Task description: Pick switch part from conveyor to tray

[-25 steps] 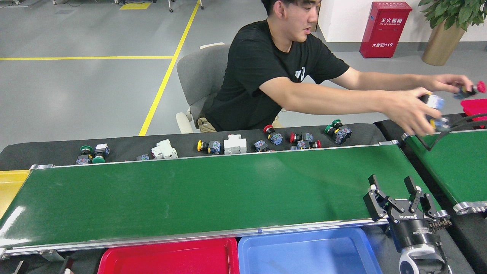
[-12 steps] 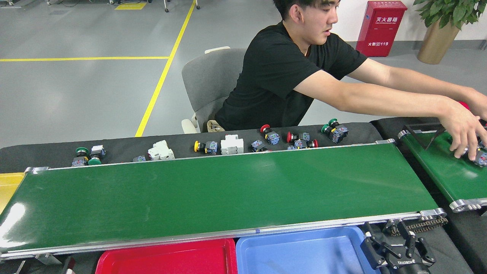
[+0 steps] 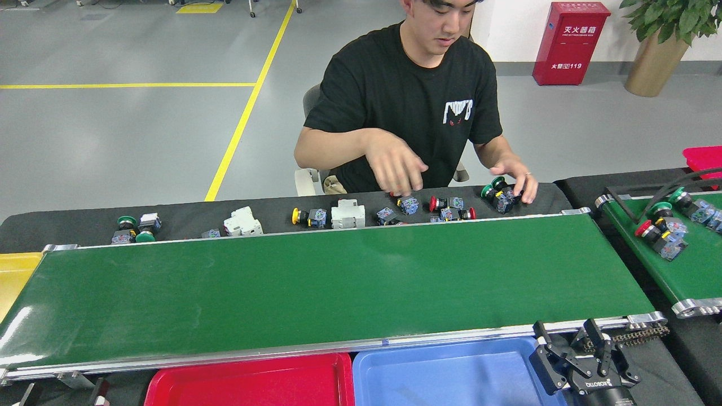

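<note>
The conveyor runs wide and dark green across the head view, and no switch part lies on its belt. Switch parts with red, green and yellow buttons sit in a row on the black cloth behind it. More switch parts rest on the shorter green belt at the right. A red tray and a blue tray stand below the conveyor's near rail. My right gripper is open at the blue tray's right end, holding nothing. My left gripper is just in view at the bottom left.
A person in a black shirt sits behind the conveyor, one hand over the row of parts, the other hand on the green-button parts. White breaker blocks lie in the row. A yellow tray stands at the left end.
The person drew both arms back from the right belt, leaving switch parts there, and now reaches the row behind the conveyor. My right gripper dropped off the belt's end to beside the blue tray.
</note>
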